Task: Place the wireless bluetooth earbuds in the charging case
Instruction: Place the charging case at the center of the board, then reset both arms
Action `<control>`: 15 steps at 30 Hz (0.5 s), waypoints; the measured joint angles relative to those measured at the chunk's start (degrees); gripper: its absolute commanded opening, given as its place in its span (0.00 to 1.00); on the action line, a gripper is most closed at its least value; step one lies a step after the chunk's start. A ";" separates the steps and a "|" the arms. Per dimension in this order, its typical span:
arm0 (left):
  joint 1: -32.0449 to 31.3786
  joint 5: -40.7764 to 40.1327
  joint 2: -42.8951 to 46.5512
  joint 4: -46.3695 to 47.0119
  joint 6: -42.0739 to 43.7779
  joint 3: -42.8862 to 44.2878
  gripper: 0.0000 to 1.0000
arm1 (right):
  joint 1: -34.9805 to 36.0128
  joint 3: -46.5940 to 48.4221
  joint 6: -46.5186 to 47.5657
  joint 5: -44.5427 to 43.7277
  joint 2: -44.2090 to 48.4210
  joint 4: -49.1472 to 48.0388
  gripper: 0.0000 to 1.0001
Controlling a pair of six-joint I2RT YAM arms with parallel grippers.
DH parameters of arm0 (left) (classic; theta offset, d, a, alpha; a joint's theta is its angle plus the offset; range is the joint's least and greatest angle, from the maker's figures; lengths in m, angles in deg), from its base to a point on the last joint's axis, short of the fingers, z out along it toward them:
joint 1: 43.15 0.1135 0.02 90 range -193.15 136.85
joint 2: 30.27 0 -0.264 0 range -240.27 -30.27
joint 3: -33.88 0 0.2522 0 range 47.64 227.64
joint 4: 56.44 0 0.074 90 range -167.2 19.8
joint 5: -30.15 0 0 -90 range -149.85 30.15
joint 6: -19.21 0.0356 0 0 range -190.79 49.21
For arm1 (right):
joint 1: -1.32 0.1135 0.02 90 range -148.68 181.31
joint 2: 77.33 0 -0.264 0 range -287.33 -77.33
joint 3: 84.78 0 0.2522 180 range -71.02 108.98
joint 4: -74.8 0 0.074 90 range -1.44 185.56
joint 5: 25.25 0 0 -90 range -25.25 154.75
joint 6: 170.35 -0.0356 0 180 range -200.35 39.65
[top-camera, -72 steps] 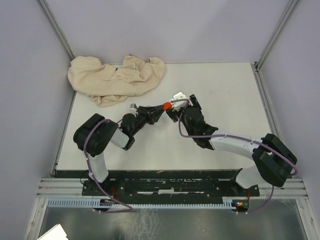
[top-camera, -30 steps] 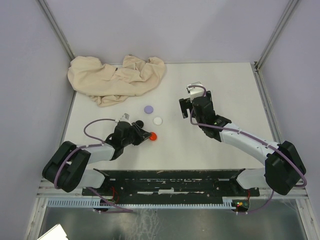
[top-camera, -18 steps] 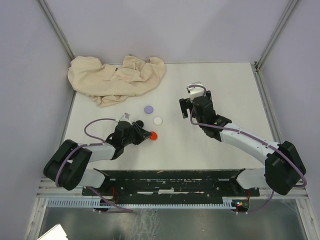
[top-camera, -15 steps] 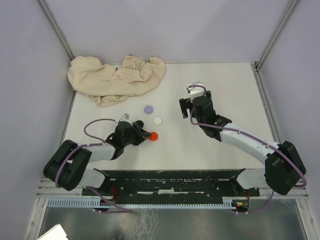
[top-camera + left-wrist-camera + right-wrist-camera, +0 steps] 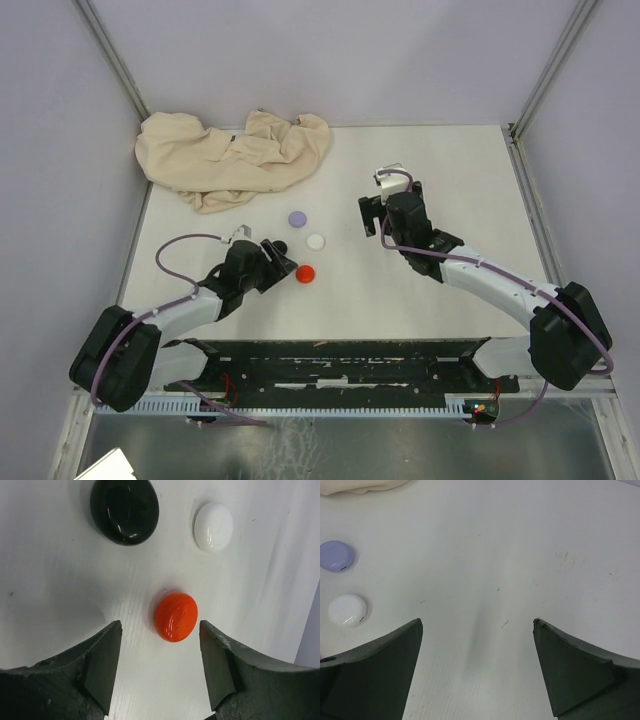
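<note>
Four closed round charging cases lie mid-table: purple [image 5: 297,218], white [image 5: 316,241], red [image 5: 306,272] and black [image 5: 282,247]. The earbuds are out of view. My left gripper [image 5: 283,263] is open just left of the red case. In the left wrist view the red case [image 5: 175,616] lies flat just beyond the fingertips, touching neither finger of the left gripper [image 5: 159,642]; the black case [image 5: 124,510] and white case [image 5: 213,527] lie further out. My right gripper [image 5: 375,222] stands open to the right of the cases, and the right gripper [image 5: 477,630] holds nothing over bare table.
A crumpled beige cloth [image 5: 235,155] lies at the back left of the table. In the right wrist view the purple case [image 5: 337,556] and white case [image 5: 347,609] sit at the far left. Frame posts and walls stand round the table.
My left gripper has opened and let go of the red case, then drawn back a little to the left. The red case is now down on the table. The right arm has moved a little to the right.
</note>
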 measured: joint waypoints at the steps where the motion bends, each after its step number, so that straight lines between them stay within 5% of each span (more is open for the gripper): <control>1: 0.02 -1.11 1.53 -2.45 0.50 0.61 0.75 | -0.04 0.00 -0.11 0.00 0.00 0.04 0.99; 7: 0.48 -8.68 8.04 -13.16 4.61 9.16 0.80 | -1.64 0.83 -2.36 0.37 -0.11 3.58 1.00; 15: 2.27 -14.95 4.90 -17.16 9.44 20.76 0.81 | -5.07 9.20 -11.56 -2.67 -4.42 12.41 0.99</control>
